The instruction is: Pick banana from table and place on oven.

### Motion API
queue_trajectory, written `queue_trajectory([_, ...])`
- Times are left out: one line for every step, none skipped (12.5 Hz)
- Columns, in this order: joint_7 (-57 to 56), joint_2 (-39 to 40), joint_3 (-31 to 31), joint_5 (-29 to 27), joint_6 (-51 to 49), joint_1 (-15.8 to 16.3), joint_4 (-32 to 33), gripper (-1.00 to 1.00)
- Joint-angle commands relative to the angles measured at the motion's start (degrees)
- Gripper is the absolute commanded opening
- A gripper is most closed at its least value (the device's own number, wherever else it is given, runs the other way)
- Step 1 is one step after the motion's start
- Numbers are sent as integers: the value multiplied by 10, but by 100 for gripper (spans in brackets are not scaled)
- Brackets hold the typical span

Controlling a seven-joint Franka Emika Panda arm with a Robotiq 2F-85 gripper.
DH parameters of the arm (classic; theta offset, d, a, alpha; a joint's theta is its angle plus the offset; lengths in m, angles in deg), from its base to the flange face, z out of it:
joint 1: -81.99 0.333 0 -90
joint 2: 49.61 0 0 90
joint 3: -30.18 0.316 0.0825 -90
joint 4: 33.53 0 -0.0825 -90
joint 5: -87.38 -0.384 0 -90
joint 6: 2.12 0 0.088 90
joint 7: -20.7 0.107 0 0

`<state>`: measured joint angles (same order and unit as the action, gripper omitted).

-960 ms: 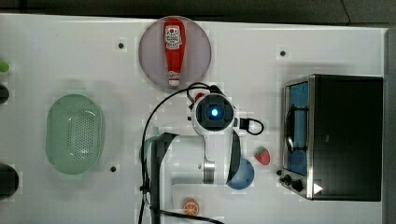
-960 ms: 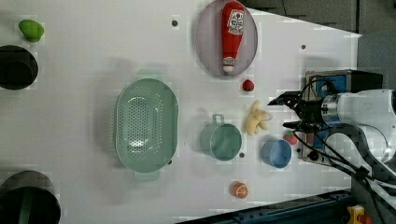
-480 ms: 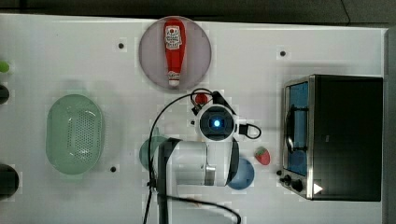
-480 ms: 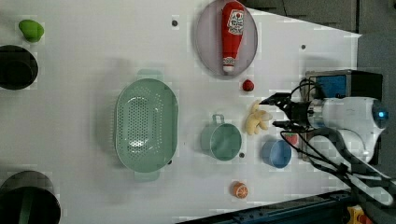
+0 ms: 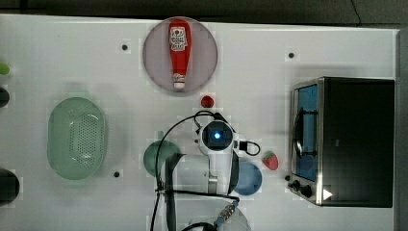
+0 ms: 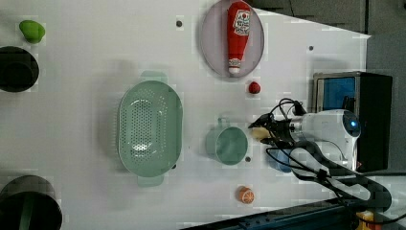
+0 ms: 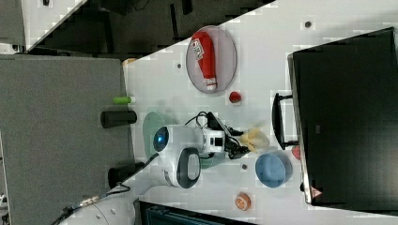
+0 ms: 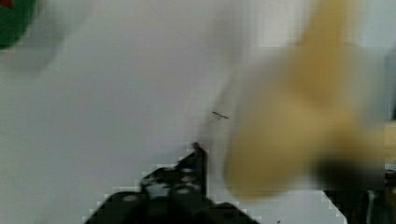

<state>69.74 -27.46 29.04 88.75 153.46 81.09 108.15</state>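
1. The small pale-yellow curved banana (image 7: 254,138) lies on the large flat white tabletop (image 5: 298,33), with the white robot arm's black gripper (image 7: 240,142) right at it; in the right view the dark fingers reach its left edge.
2. In the left view the banana (image 6: 259,133) shows as a pale patch at the gripper (image 6: 263,131) tip, just to the left view's right of the teal-green mug (image 6: 229,144).
3. The wrist view has the banana (image 8: 299,121) large and blurred close to the camera, with one dark finger (image 8: 198,161) alongside it; I cannot tell whether the fingers are already pressed onto the fruit or merely straddle it.
4. The boxy toaster oven (image 5: 358,139) with matte black top, silver front frame and bluish glass door stands at the top view's right, well apart from the arm.
5. A small blue bowl (image 7: 272,169) sits near the banana in the right view, between it and the round orange slice (image 7: 242,201).
6. A red ketchup bottle (image 5: 179,53) lies on a round grey plate (image 5: 204,48) toward the top view's upper middle, with a small red round fruit (image 5: 207,101) just below the plate.
7. A pale-green perforated oval colander (image 5: 76,138) rests at the top view's left.
8. A red strawberry (image 5: 270,160) lies between the blue bowl (image 5: 250,179) and the oven front in the top view.
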Motion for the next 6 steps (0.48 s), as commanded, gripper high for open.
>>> queue_trajectory([15, -35, 3, -9, 11, -3, -14, -7])
queue_trajectory([15, -35, 3, -9, 11, -3, -14, -29])
queue_trajectory([15, -35, 4, -9, 11, -3, -14, -51])
queue_trajectory([15, -35, 4, -9, 11, -3, -13, -62])
queue_trajectory([15, -35, 4, -9, 11, -3, -13, -62])
queue_trajectory([15, -38, 4, -9, 11, -3, -13, -62])
